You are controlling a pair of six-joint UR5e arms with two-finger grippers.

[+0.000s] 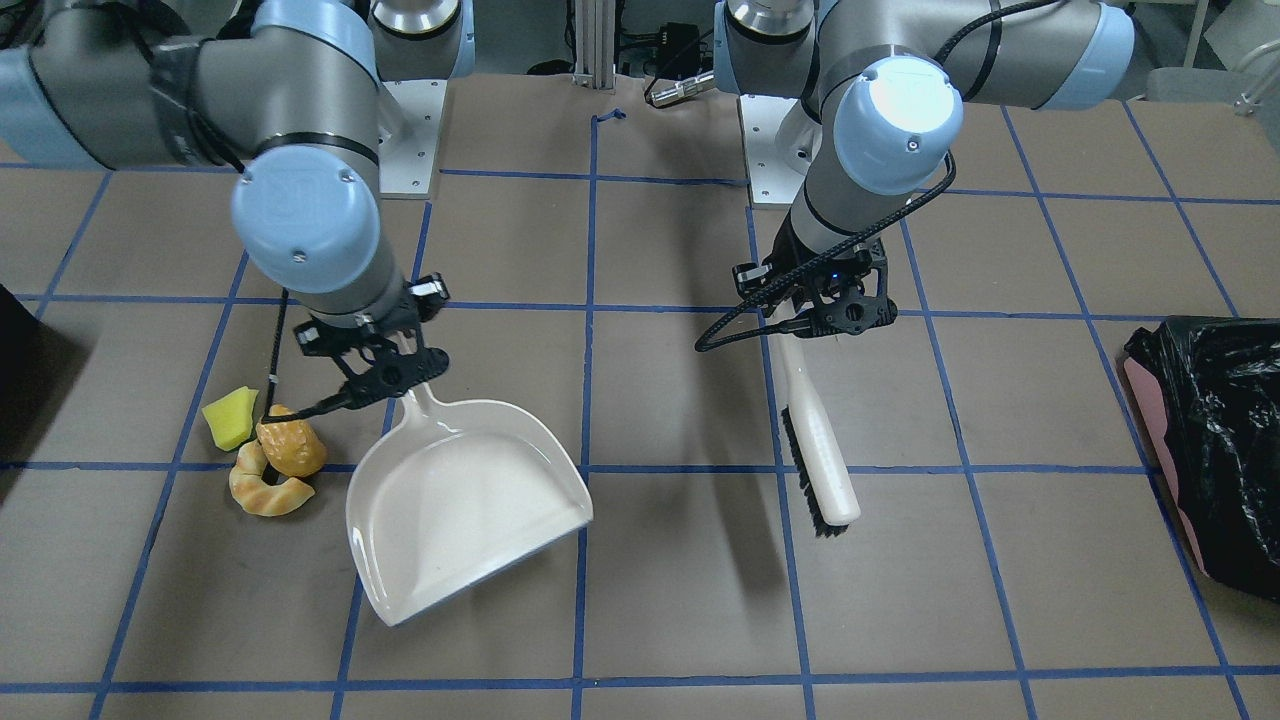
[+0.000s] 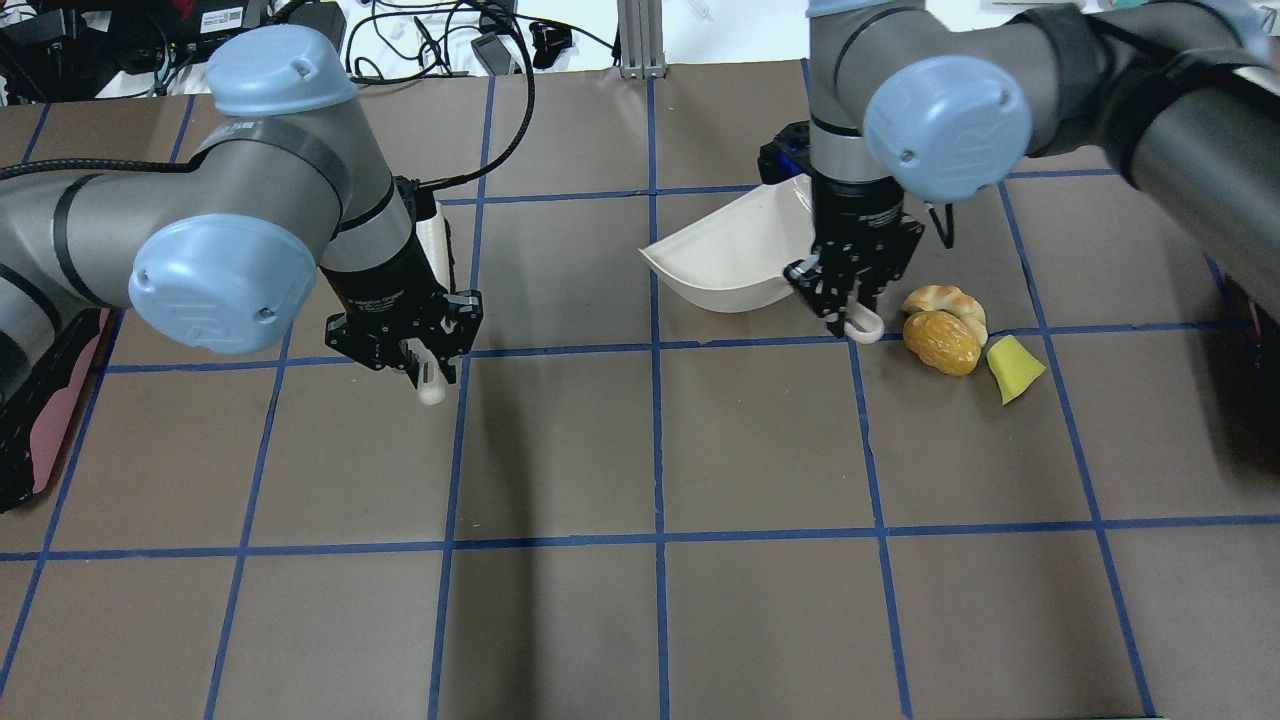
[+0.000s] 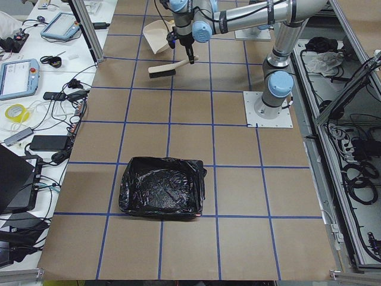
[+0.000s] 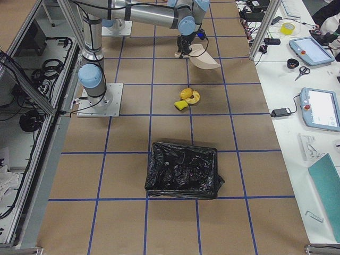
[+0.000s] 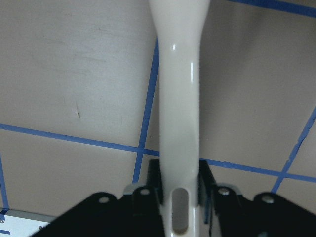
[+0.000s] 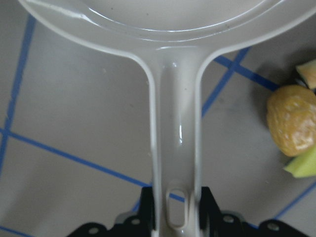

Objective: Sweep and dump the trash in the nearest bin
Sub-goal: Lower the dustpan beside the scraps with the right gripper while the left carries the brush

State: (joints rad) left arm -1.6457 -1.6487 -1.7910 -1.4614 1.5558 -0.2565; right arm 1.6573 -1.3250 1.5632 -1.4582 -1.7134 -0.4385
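Front view: the right gripper (image 1: 392, 376) is clamped on the dustpan (image 1: 460, 500) handle, with the roll (image 1: 292, 447), croissant (image 1: 270, 492) and wedge (image 1: 230, 420) just beside its jaws. The left gripper (image 1: 822, 322) is clamped on the brush (image 1: 820, 450) handle. Right wrist view: the roll (image 6: 292, 118) lies right of the handle.

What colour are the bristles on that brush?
Black bristles on a cream-white brush; clearest in the front-facing view.

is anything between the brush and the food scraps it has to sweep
Yes. The dustpan, held by the right pincer, lies between the brush in the left pincer and the three food scraps. Its handle end, not its open mouth, is nearest them.
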